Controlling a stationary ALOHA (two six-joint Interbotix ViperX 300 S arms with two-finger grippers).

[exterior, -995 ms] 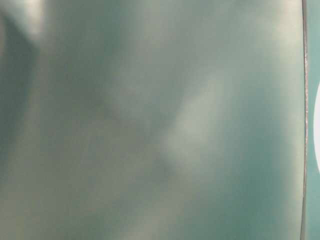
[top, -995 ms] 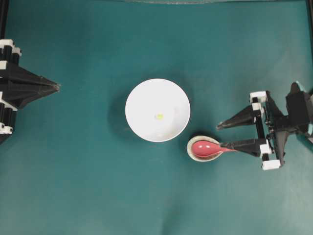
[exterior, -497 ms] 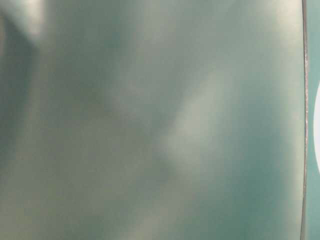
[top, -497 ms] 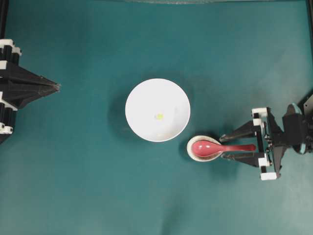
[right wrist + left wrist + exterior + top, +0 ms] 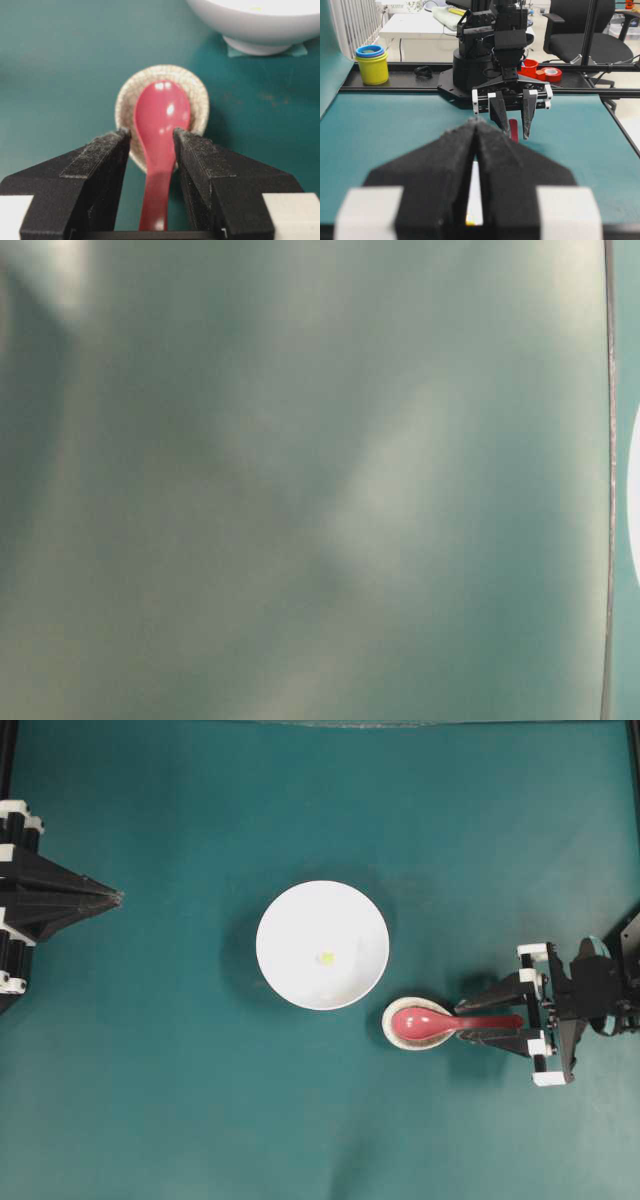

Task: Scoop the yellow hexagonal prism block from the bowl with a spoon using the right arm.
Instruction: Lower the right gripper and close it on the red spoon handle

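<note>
Since 1 s ago the right gripper [image 5: 478,1020] has been lowered beside the spoon and swung so that its fingers [image 5: 97,172] straddle the spoon [image 5: 440,1020]; its jaws have been narrowed over that time. In the right wrist view a black finger sits on each side of the spoon's handle, just beside it, w/ thin gaps seen at the neck; whether the handle is actually clamped cannot be told, so the grip is not confirmed. The spoon is seen lying w/ its scoop in the small speckled dish [image 5: 412,1023], handle pointing right toward the gripper; spoon and dish are unchanged in position vs. the earlier overhead frames. The bowl [image 5: 322,945] sits near the table's [image 5: 200,1100] centre, up-left of the dish and close to it but apart; the yellow hexagonal prism block [image 5: 326,958] lies inside on the bowl's floor, near its middle. The left gripper [image 5: 112,898] is parked at the left edge, fingers pressed together, nothing held. The table-level view is blurred; only teal and a white edge at far right can be made out.
</note>
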